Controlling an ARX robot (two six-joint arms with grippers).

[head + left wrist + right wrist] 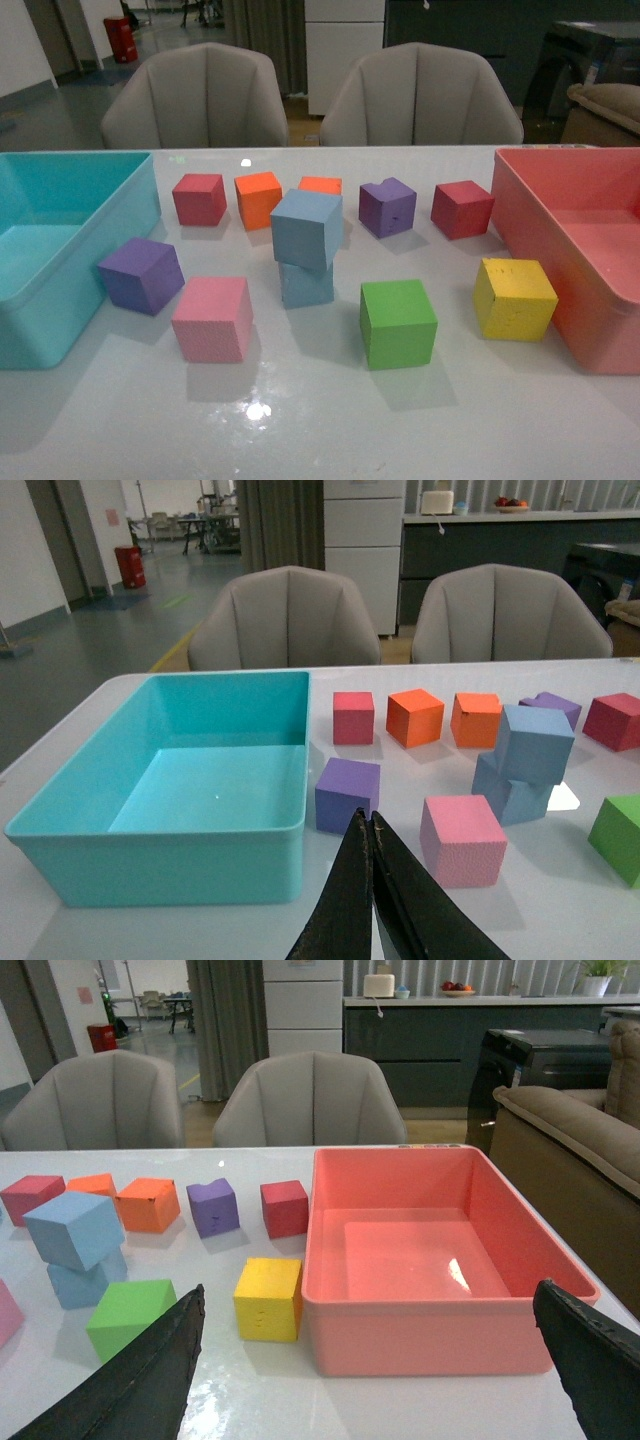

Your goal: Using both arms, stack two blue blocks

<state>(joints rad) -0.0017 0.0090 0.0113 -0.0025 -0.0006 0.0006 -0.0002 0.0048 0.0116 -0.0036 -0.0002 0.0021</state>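
Note:
Two pale blue blocks stand stacked in the middle of the table. The upper blue block [307,228] sits turned and tilted on the lower blue block [306,284]. The stack also shows in the left wrist view [534,742] and the right wrist view [75,1228]. Neither arm shows in the front view. My left gripper [367,825] is shut and empty, near the table's front, short of a purple block [347,793]. My right gripper [370,1305] is wide open and empty, in front of the pink bin [420,1310].
A teal bin [60,310] stands at the left, the pink bin [590,290] at the right. Around the stack lie pink [211,318], green [398,322], yellow [514,298], purple [140,274], red [199,198] and orange [258,198] blocks. Two chairs stand behind the table.

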